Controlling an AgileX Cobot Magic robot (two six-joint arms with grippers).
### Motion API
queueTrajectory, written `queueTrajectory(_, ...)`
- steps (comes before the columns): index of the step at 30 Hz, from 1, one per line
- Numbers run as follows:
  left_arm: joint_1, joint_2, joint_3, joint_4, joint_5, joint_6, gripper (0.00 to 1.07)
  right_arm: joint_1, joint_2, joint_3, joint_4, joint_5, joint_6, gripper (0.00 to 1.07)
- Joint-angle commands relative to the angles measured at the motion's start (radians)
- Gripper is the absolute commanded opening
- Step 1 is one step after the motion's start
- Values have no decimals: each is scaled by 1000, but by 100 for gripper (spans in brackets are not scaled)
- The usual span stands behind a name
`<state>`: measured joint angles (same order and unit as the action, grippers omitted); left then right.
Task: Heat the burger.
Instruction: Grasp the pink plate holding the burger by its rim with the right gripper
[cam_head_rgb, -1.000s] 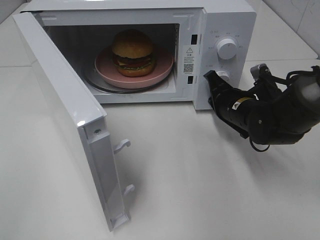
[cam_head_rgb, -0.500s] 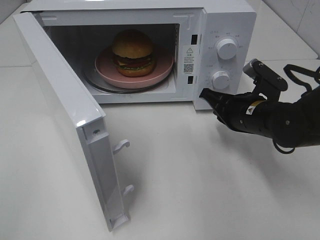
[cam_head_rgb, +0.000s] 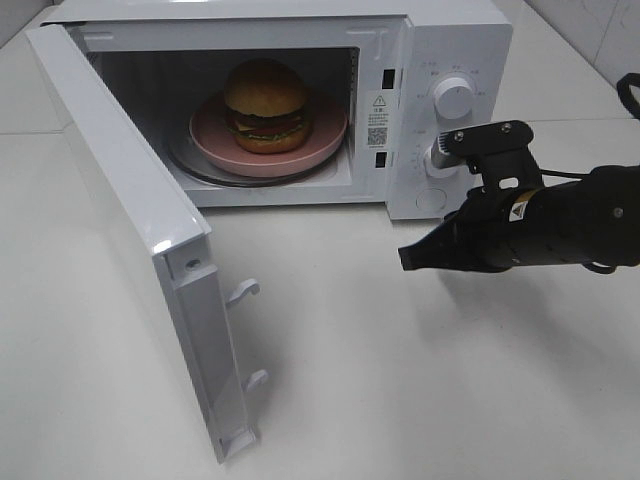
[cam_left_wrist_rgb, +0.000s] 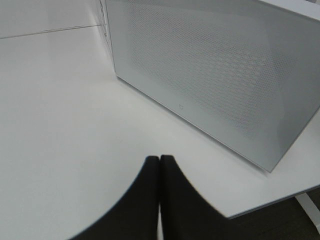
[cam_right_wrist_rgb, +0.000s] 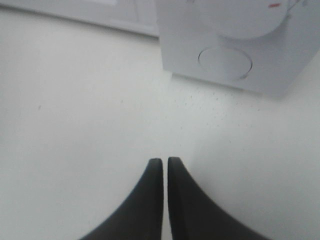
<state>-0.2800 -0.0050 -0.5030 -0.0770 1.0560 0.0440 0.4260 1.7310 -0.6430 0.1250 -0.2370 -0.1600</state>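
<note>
The left gripper (cam_left_wrist_rgb: 159, 159), clenched on nothing and out of the high view, faces the outer side of the open door (cam_head_rgb: 130, 230), which swings out toward 5 o'clock. The burger (cam_head_rgb: 266, 105) sits on the plate (cam_head_rgb: 330, 128) inside the microwave (cam_head_rgb: 470, 40). The right gripper (cam_head_rgb: 405, 258), also clenched and empty, hangs over the table (cam_head_rgb: 400, 400); the burger lies at its 10 o'clock. Shutting the door seems next, and the left arm looks nearer.
</note>
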Motion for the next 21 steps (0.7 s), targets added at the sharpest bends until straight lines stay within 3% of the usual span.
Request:
queueTrajectory(1,-1,-21,3,-7,-16,3,0,2,-40,-4,-12,141,-89,4)
queueTrajectory(2,-1,-21,3,-7,-16,3,0,2,-40,-4,-12,141,-89,4)
queueTrajectory(6,-1,-21,3,-7,-16,3,0,2,-59,-89,-12,470,-87,5)
queueTrajectory(13,-1,-21,3,-7,-16,3,0,4,-59,-192,3,712,-87,7)
queueTrajectory(18,-1,-21,3,-7,-16,3,0,4,-59,-292,52,879,-125,8)
queueTrajectory(21,-1,-21,3,-7,-16,3,0,4,-59,-360,156,966,-239,9)
